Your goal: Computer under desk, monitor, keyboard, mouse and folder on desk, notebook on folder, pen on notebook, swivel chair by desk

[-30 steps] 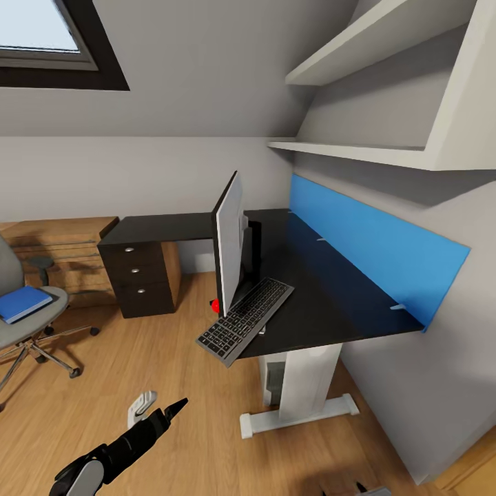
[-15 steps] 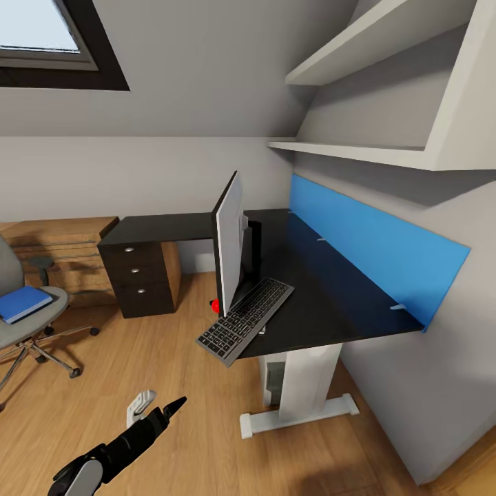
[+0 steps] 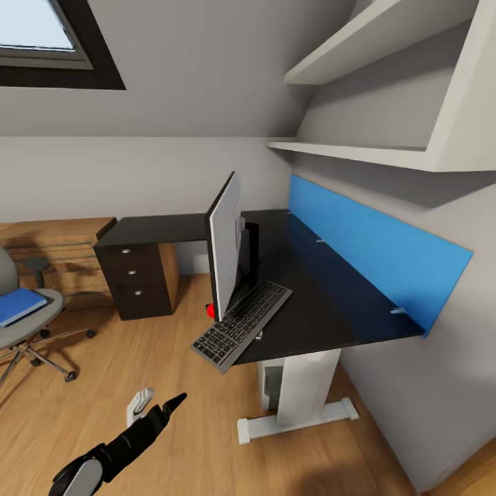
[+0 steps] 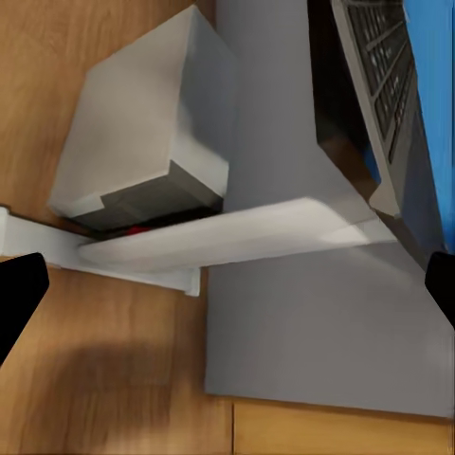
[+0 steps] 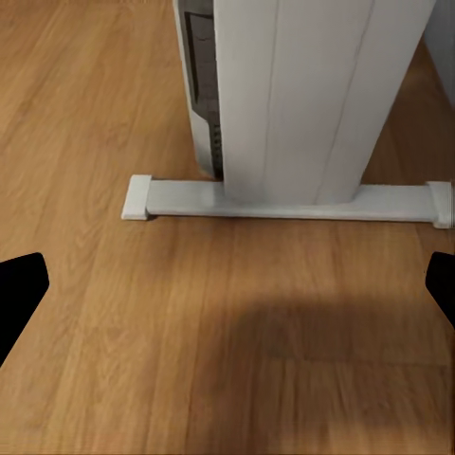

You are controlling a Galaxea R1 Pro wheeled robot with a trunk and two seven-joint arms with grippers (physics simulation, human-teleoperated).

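Here both arms' jaws gape empty above the floor, keyboard overhanging the desk.

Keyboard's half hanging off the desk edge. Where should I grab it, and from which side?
Probably grip the overhanging near end of the keyboard, coming from the floor side of the desk. That end juts past the edge with open space beneath, so fingers could close above and below the thin slab.

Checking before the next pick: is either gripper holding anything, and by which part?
Nothing is held: the left gripper and the right gripper are both open and empty.
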